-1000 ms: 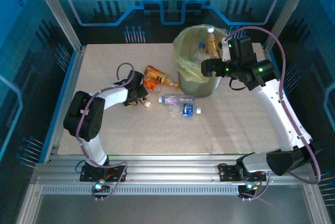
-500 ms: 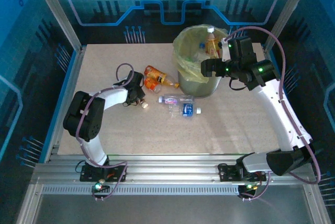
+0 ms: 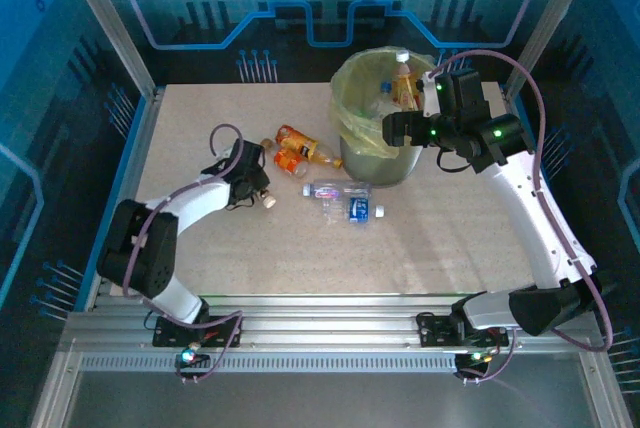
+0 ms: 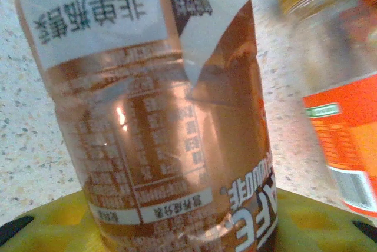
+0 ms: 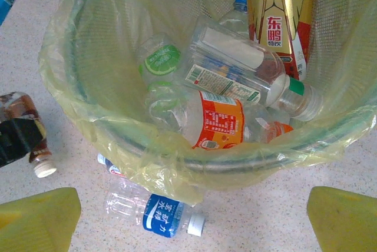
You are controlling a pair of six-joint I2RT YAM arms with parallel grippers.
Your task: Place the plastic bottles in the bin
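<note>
The brown bottle (image 4: 171,122) is now clamped by the left fingers (image 4: 59,224) and drawn aside, ready for the bin (image 3: 386,165); the right fingers (image 5: 36,216) are spread open.

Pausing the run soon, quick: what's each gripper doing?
Left gripper: closed on the brown bottle.
Right gripper: open, empty, by the bin.

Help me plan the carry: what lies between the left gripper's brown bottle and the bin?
Orange bottles lie between the brown bottle and the bin, in the top view.
</note>
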